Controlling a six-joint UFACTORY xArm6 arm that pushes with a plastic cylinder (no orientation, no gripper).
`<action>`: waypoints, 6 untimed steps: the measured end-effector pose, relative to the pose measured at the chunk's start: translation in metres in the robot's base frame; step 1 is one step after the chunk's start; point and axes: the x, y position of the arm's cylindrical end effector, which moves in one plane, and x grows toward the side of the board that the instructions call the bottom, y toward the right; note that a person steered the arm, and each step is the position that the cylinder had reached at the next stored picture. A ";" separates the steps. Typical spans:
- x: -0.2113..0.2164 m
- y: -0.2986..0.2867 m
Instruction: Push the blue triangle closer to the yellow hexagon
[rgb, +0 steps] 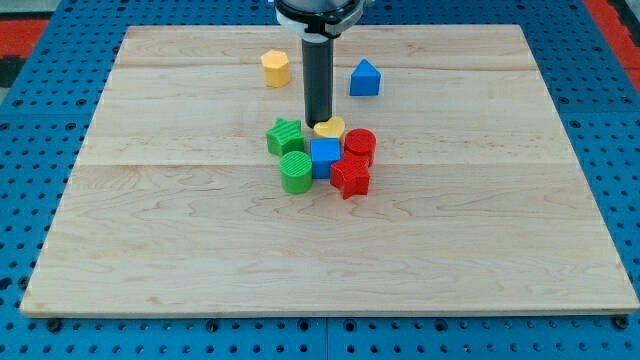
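- Jaws: none fitted; rod only, so no spread or pinch to record. My tip (318, 122) stands at the cluster's top side, beside the yellow heart (330, 127) and the green star (285, 135).
- Blue triangle (365, 78): toward the surface (150, 250) top edge, up and right of my tip, apart.
- Yellow hexagon (276, 68): top edge, up and left.
- Progress: the pair lies well apart; push judged not yet begun.

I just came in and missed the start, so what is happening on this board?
My tip is down on the wooden board, at the top edge of a central cluster beside the yellow heart-like block and green star. It is not touching the blue triangle, which sits up and to the view's right, well apart from the yellow hexagon on the view's left. The push has not begun.
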 end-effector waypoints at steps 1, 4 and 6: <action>-0.024 0.048; -0.079 0.121; -0.083 -0.022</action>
